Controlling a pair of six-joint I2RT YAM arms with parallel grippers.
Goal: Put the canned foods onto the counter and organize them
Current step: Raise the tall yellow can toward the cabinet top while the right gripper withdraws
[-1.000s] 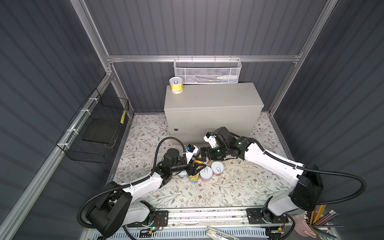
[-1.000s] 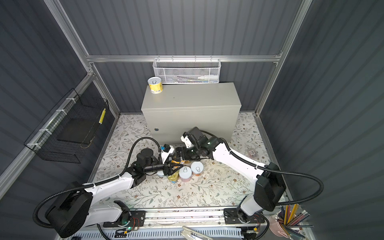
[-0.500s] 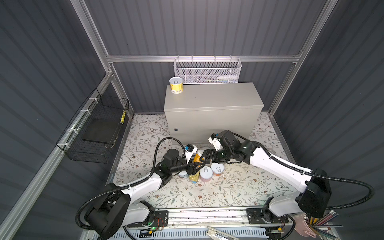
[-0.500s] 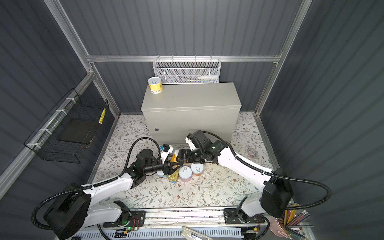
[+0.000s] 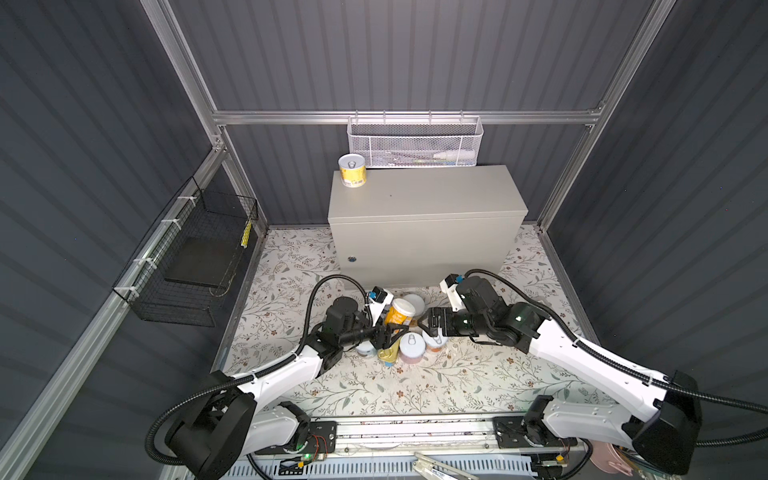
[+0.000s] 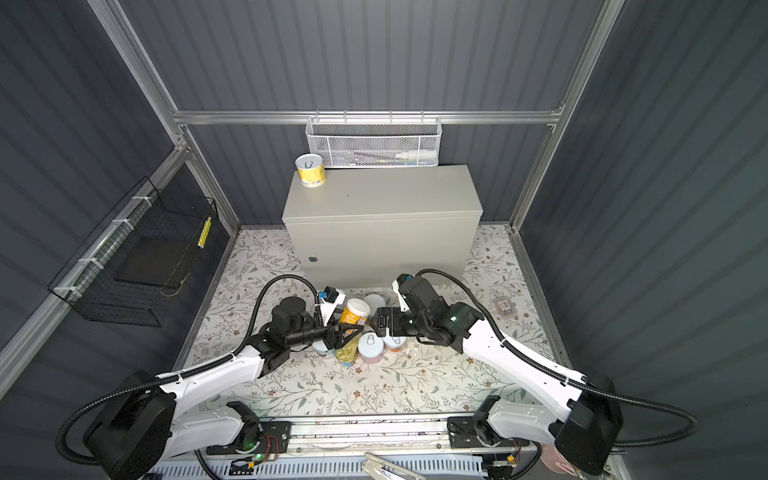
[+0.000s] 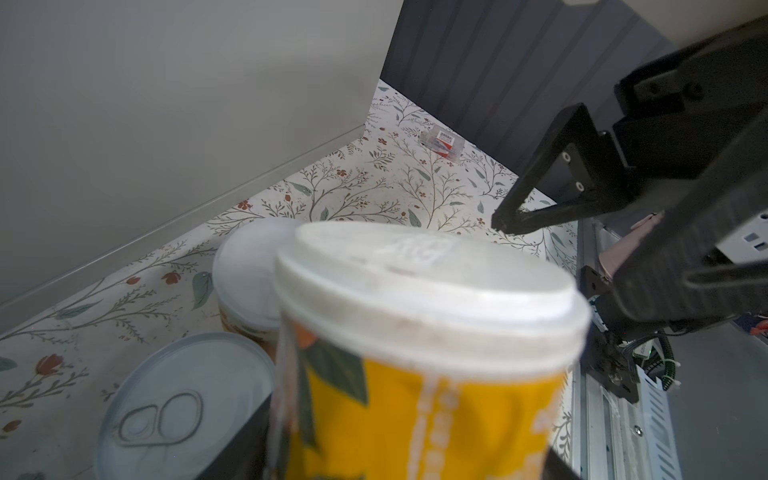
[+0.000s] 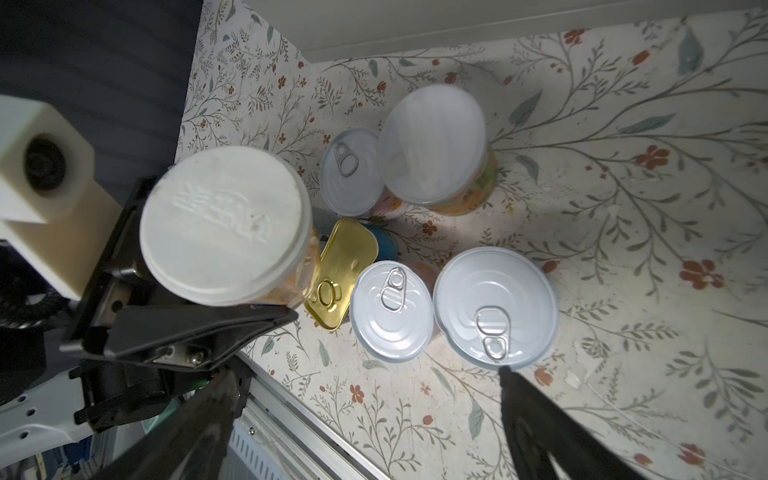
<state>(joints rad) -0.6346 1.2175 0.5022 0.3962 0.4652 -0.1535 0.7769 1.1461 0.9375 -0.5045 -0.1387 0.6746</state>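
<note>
Counter [image 5: 424, 195]: light-grey cabinet, flat top, round lock on its front. One yellow-label can [image 5: 352, 170] stands upright at its back-left corner.
Black wire basket [image 5: 174, 309]: dark flat sheet [image 5: 199, 262] inside.
White mesh basket [image 5: 374, 145]: white tube [image 5: 453, 156] inside.
Left gripper [image 5: 397, 325] clamps a white-lidded yellow can [image 5: 401, 309] over the floral mat [image 5: 415, 390], mid-mat.
Right gripper [image 5: 430, 328] is spread wide and empty above the round cans [image 8: 390, 309] and gold rectangular tin [image 8: 340, 270].

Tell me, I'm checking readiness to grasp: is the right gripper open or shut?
Open: the right gripper has its fingers wide apart, gripping nothing.
</note>
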